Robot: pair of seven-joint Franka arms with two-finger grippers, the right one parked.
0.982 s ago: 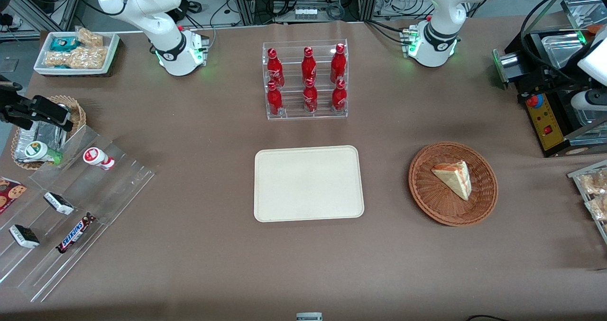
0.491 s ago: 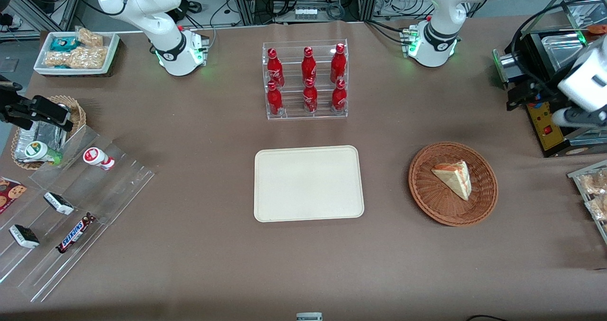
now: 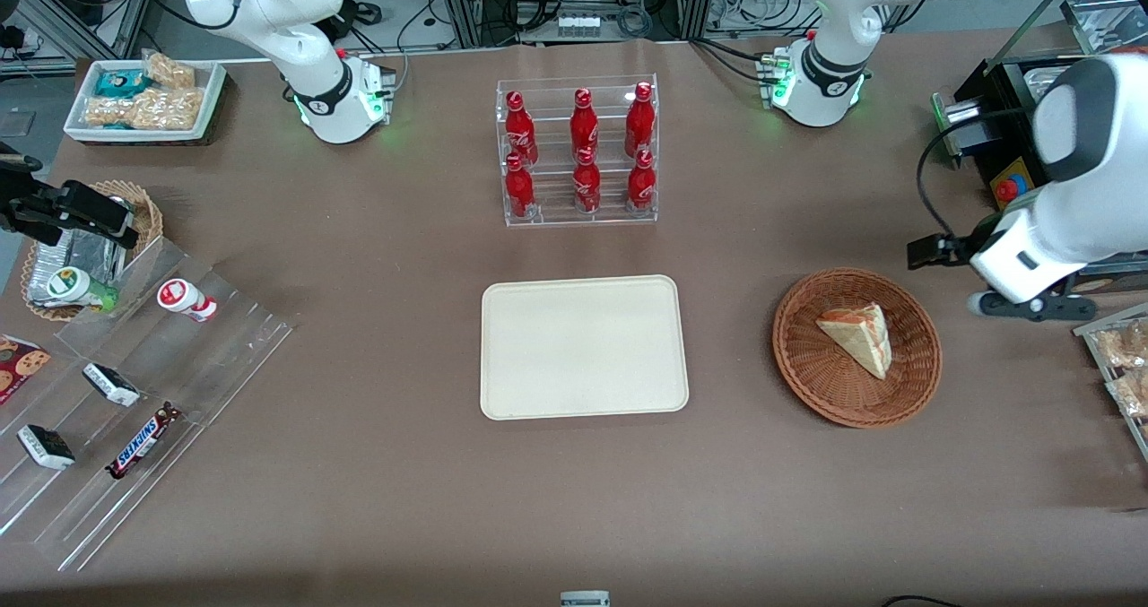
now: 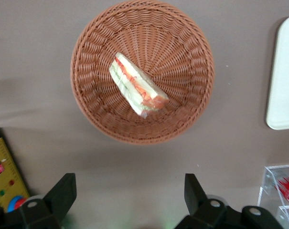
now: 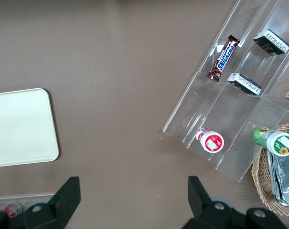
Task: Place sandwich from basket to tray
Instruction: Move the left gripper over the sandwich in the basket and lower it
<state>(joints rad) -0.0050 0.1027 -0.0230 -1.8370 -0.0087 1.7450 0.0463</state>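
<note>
The sandwich [image 3: 859, 336], a pale wedge with an orange-pink layer, lies in the round reddish-brown basket [image 3: 798, 365] toward the working arm's end of the table. The cream tray [image 3: 583, 347] lies bare at the table's middle, beside the basket. My left gripper [image 3: 1031, 307] hovers above the table just outside the basket's rim, toward the working arm's end. Its wrist view shows the sandwich [image 4: 137, 86] in the basket [image 4: 87, 105] ahead of the gripper [image 4: 129, 180]. The fingers [image 4: 68, 183] stand wide apart over bare tablecloth, holding nothing. An edge of the tray [image 4: 283, 76] shows too.
A clear rack of red bottles [image 3: 578, 150] stands farther from the front camera than the tray. A black and yellow control box [image 3: 1031, 221] sits close to my arm. Packaged snacks [image 3: 1121, 365] lie at the working arm's end. Clear stepped shelves [image 3: 134, 392] hold snacks at the parked arm's end.
My left arm has swung down from over the control box toward the basket, coming nearer to the front camera. The sandwich, basket and tray have not moved.
</note>
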